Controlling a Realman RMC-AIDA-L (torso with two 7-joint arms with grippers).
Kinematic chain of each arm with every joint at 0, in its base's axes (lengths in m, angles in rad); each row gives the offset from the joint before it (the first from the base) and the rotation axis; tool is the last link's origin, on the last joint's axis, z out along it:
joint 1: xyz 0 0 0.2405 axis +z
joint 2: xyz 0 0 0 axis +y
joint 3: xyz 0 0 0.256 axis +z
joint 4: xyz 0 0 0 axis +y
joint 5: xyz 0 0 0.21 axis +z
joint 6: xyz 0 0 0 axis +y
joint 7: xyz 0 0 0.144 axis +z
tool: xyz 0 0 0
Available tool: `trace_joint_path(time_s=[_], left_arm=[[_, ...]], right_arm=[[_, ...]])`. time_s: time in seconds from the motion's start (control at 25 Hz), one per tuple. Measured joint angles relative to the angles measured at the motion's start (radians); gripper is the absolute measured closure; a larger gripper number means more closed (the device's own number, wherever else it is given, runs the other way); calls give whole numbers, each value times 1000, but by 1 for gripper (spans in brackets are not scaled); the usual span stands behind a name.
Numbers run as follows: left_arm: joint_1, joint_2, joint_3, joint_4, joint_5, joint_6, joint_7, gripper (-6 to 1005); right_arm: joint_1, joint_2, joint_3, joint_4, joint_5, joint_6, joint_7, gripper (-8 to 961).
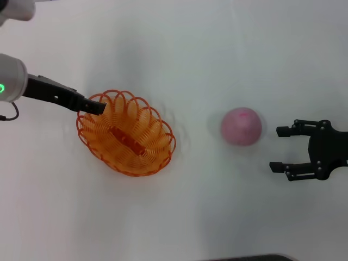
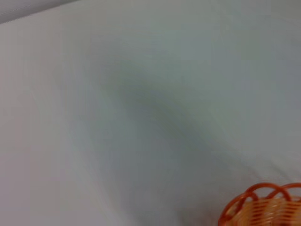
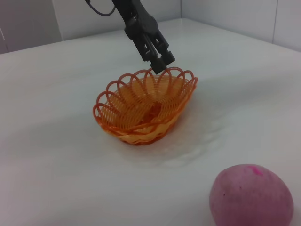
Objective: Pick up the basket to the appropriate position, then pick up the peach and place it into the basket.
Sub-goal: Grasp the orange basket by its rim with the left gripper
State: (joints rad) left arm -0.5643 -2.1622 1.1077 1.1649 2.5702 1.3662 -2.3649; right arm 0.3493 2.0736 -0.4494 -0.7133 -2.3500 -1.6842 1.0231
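Note:
The orange wire basket sits left of centre on the white table and holds nothing. My left gripper is at its far-left rim, fingers pinched together on a rim loop; the right wrist view shows this grip on the basket. The left wrist view shows only a bit of the basket's rim. The pink peach lies on the table to the right of the basket, and close up in the right wrist view. My right gripper is open and empty, just right of the peach, apart from it.
The white table stretches all around the basket and peach. A dark edge shows at the front of the table. White walls stand behind the table in the right wrist view.

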Motion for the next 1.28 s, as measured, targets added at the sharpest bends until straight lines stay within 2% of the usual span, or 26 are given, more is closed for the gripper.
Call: trace_joint_path(time_s=[0.2, 0.76, 1.0, 1.28], left_arm=[[-14, 0, 51, 3, 60, -29, -59, 126], [-22, -1, 86, -12, 74, -20, -60, 127], [-23, -1, 97, -20, 73, -26, -58, 193], [-25, -1, 98, -22, 68, -26, -58, 337]], right_arm=[[0, 0, 0, 0, 0, 0, 0, 85], [3, 0, 2, 0, 0, 10, 0, 84], [4, 2, 0, 0, 0, 15, 0, 84], [5, 2, 0, 0, 0, 18, 0, 85]])
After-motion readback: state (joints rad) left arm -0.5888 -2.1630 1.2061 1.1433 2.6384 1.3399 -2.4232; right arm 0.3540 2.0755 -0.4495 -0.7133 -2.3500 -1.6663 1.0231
